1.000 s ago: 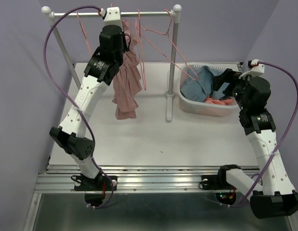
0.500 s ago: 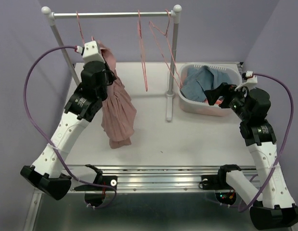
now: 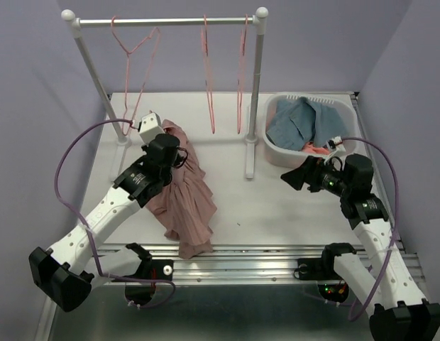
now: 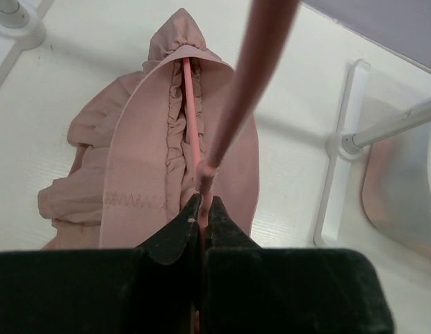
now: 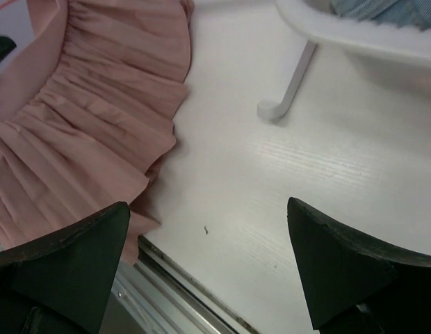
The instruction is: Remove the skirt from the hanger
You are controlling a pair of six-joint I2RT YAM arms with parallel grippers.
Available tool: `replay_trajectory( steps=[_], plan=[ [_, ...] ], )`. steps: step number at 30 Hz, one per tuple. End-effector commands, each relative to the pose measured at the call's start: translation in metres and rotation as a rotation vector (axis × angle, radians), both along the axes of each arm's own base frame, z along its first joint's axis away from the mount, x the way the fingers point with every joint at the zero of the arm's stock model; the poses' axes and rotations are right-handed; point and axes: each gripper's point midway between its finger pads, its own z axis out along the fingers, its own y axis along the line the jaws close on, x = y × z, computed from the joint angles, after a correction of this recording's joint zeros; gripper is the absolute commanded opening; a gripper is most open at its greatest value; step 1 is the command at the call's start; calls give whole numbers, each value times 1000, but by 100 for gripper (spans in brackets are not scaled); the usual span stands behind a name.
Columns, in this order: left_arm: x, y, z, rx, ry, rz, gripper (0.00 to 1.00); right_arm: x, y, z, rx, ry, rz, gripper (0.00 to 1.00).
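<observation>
White table point(image 3: 277, 220) carries all items. Clothes rack point(image 3: 254, 92) stands at the far side, with three pink hangers point(image 3: 207, 71) hung bare on its rail. Pink skirt point(image 3: 184, 202) is noted off the rail: it hangs on its hanger over the left-front part of the table, with the hem end reaching the near edge and the gathered waistband end directly under the left gripper point(image 3: 174, 150). White basket point(image 3: 277, 153) is set at the far right, just beside the rack's right post, with blue and orange-pink cloth inside. Right gripper point(image 3: 294, 177) is held above bare table between the rack foot and the basket, well apart from the skirt; its fingers are spread wide and nothing is between them. In the left wrist view the left gripper's fingers are pressed together, pinching a thin pink hanger wire point(image 4: 190, 118) that runs along the waistband gathers of the skirt.
</observation>
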Motion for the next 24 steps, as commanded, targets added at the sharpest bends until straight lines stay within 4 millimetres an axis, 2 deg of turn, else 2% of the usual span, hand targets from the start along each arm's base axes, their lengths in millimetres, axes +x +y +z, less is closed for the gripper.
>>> replay_trajectory(
  steps=[1, 3, 4, 6, 9, 12, 13, 18, 19, 20, 22, 24],
  plan=[
    [14, -3, 5, -76, -38, 98, 0, -9, 20, 1, 12, -28, 91, 100],
    [18, -1, -3, -66, -17, 140, 0, -8, 31, -11, -20, -8, 109, 100],
    [23, -4, -13, -48, 8, 151, 0, -20, 54, -13, -34, -18, 189, 100],
    [30, -7, -21, -37, 41, 188, 0, -35, 87, -20, -77, -30, 257, 100],
    [37, -10, -24, -36, 72, 230, 0, -42, 113, 0, -69, -153, 309, 100],
    [38, -16, -24, -57, 89, 226, 0, -62, 133, 9, -44, -228, 426, 100],
    [38, -19, -23, -73, 85, 222, 0, -69, 142, 17, -17, -275, 483, 100],
    [34, -15, -15, -104, 73, 278, 0, -92, 175, 26, -30, -376, 620, 100],
    [34, -18, -11, -108, 67, 279, 0, -86, 179, 30, -43, -390, 589, 100],
    [32, -16, -11, -105, 71, 293, 0, -85, 188, 23, -56, -370, 590, 100],
    [32, -20, -6, -110, 65, 286, 0, -86, 203, 26, -63, -388, 565, 100],
    [30, -21, -4, -106, 64, 286, 0, -81, 215, 18, -105, -404, 533, 100]
  ],
)
